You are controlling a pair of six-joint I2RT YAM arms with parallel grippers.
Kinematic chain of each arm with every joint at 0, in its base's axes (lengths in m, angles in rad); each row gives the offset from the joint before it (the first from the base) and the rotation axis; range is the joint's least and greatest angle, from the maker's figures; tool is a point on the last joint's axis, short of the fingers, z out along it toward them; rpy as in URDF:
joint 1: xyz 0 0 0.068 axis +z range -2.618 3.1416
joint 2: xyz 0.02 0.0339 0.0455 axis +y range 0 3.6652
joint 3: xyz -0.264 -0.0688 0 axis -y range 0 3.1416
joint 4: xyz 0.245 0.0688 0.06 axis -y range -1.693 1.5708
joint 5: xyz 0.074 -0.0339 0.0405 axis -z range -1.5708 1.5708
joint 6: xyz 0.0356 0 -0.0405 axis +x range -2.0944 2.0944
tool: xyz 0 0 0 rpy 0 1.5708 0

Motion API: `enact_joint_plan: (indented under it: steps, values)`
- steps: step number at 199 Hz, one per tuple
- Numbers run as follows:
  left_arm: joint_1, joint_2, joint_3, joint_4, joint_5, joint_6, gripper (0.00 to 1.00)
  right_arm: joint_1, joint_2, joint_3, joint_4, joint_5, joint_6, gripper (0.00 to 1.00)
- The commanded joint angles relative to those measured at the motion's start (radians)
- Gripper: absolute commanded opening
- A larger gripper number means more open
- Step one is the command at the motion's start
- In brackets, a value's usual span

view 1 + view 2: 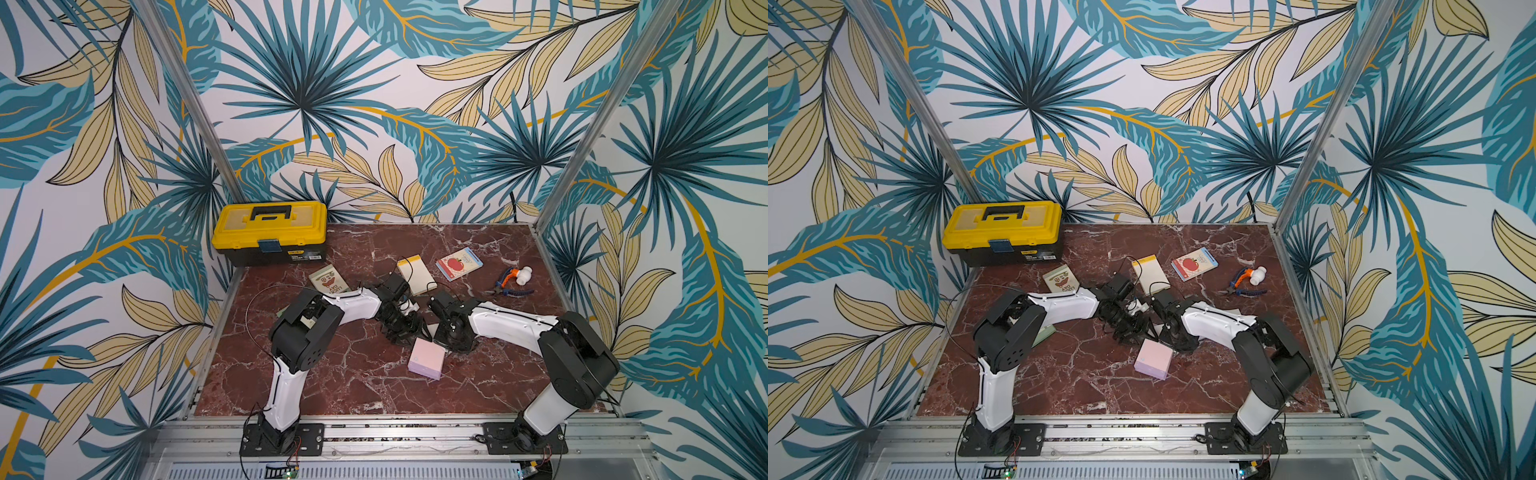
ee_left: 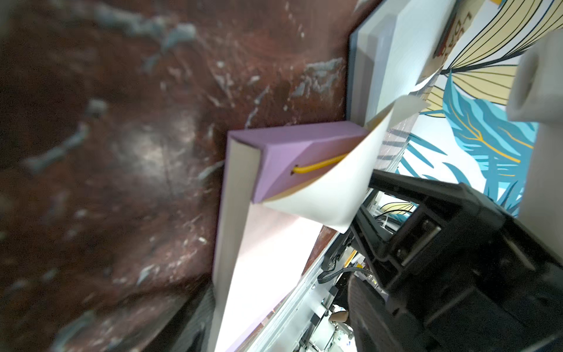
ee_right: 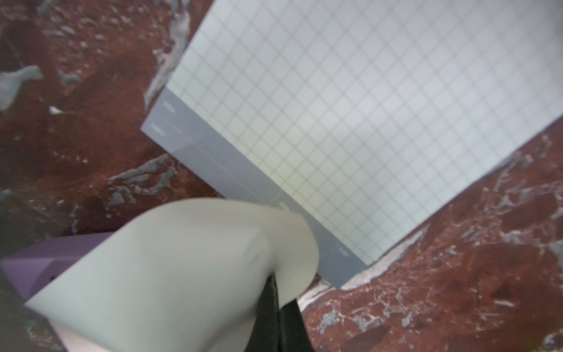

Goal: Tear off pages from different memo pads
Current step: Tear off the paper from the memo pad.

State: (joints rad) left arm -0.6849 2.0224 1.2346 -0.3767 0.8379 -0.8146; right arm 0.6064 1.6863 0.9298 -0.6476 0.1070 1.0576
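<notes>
A yellow toolbox [image 1: 269, 232] with a black handle and base stands, lid closed, at the far left corner of the red-brown marble tabletop [image 1: 332, 386] in both top views. Near the far right edge, blue-handled pliers [image 1: 508, 289] lie just beside a small white-headed mallet [image 1: 524, 274]. Tropical-leaf wallpaper [image 1: 299, 104] covers the walls behind slanting aluminium posts [image 1: 192, 97].

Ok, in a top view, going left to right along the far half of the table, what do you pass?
The yellow toolbox → LUCKY DAY pad → cream pad with yellow top → apple pad → hand tools.
</notes>
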Motion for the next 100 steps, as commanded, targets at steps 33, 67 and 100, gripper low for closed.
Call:
enact_joint_plan:
  steps: [33,67,100]
  values:
    - [-0.075,-0.044,-0.027,0.369,0.052,-0.15,0.6,-0.005,0.272,-0.165,0.258,-0.203,0.021,0.0]
    - [-0.092,-0.054,-0.035,0.397,0.056,-0.176,0.48,-0.026,0.252,-0.205,0.315,-0.229,0.034,0.0]
    - [-0.097,-0.086,-0.058,0.397,0.046,-0.184,0.45,-0.039,0.216,-0.224,0.304,-0.222,0.027,0.0]
